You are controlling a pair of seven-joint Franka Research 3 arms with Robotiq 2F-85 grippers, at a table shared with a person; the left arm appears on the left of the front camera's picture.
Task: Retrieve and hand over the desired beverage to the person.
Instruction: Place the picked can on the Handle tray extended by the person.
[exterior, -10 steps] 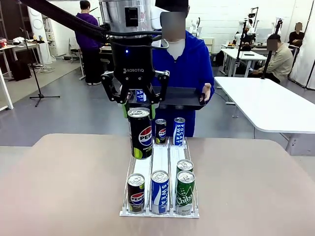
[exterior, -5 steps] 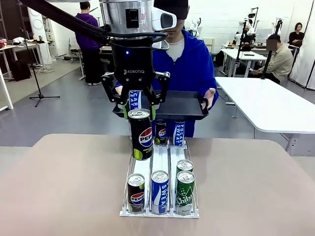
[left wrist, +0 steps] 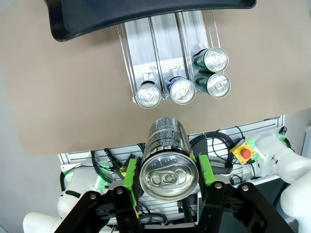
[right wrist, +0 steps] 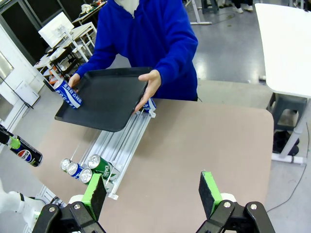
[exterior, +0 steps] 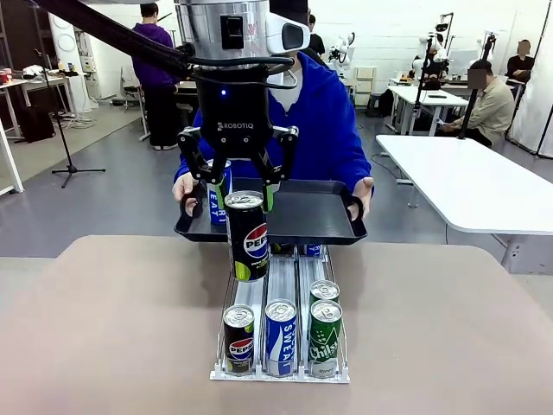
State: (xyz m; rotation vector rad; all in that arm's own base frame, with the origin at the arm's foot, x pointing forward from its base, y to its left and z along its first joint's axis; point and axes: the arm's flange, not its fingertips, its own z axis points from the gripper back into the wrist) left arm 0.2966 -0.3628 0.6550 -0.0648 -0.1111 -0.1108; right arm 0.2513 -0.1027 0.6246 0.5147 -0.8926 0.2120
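Observation:
My left gripper (exterior: 244, 201) is shut on a black Pepsi can (exterior: 248, 235), upright in the air above the near end of the can rack (exterior: 282, 281). The left wrist view has this can (left wrist: 167, 162) squeezed between the green pads (left wrist: 130, 175). The person (exterior: 321, 112) in the royal-blue hoodie holds a black tray (exterior: 307, 214) with both hands behind the can. A blue Pocari Sweat can (exterior: 216, 199) stands at the tray's left end. My right gripper (right wrist: 153, 191) is open above the bare table, with the tray (right wrist: 104, 99) far ahead of it.
The rack's front row holds a Pepsi can (exterior: 239, 339), a blue Sweat can (exterior: 281, 337) and a green Chilsung can (exterior: 325, 337), with a second green can (exterior: 325, 292) behind. The tray hides most of the rear cans. A white table (exterior: 467, 181) stands at the right.
The person has brought the tray lower and closer, over the rack's far end and behind the held can. My left gripper and its Pepsi can have hardly moved.

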